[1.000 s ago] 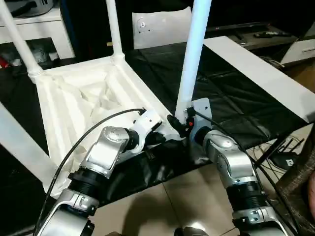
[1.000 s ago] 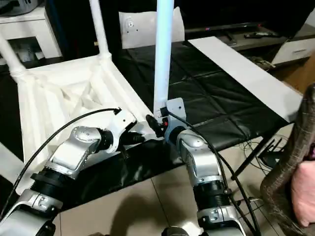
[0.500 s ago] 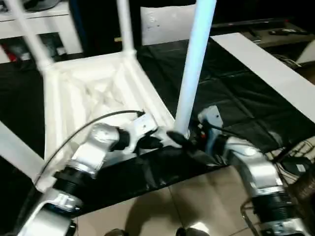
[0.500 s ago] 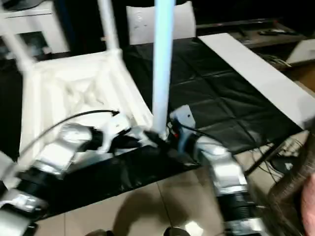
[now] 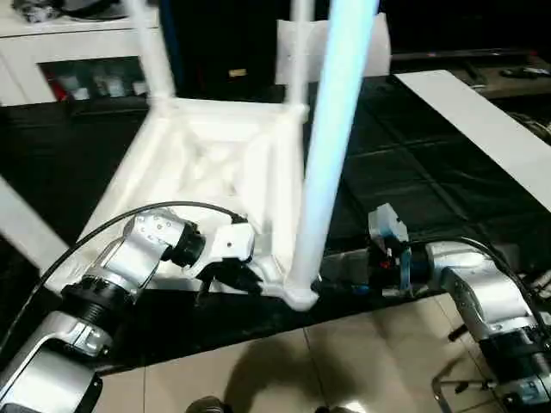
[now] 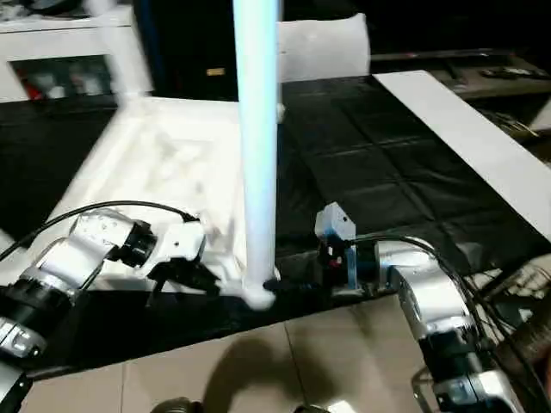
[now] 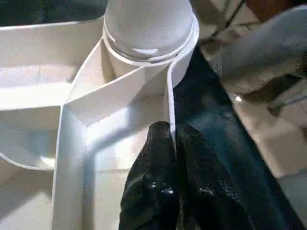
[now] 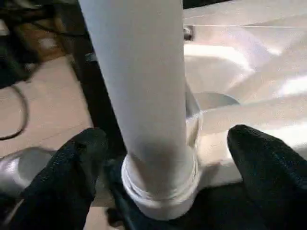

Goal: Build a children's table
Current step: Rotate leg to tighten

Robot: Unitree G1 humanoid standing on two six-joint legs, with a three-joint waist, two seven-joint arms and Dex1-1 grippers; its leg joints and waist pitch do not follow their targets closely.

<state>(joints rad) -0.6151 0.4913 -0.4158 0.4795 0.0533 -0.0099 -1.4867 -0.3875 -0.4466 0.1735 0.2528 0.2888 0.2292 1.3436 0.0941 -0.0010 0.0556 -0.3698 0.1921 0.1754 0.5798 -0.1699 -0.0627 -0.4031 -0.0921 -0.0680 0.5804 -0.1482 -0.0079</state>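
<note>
The left claw (image 7: 173,143) is pressed together on the thin side wall of the tabletop (image 5: 215,163), right by the near corner socket (image 7: 148,45); the wrist view shows one black finger on each face of that rim. The grip looks meant to steady the piece, so that it does not slide on the dark surface (image 5: 413,172) while a leg is worked at that corner.

The right claw (image 8: 165,177) stands wide apart, its two fingers (image 8: 72,163) flanking the base of the near leg (image 5: 331,146) without pinching it. The leg stands upright in the corner socket, and from the head camera it rises from about 4 to 5 o'clock of the tabletop toward the top of the picture. The open fingers suggest the leg is either just let go or about to be taken for a further push or twist; which of the two I cannot tell.

The tabletop lies upside down, ribbed underside up, on the dark surface. Other legs already stand at its far corners: one at about 11 o'clock (image 5: 151,47), one at about 1 o'clock (image 5: 300,52). Another white tube (image 5: 26,232) crosses the left edge at about 9 o'clock. Judging by this, the build is near its end, with the seating of the near leg as the step in hand.
</note>
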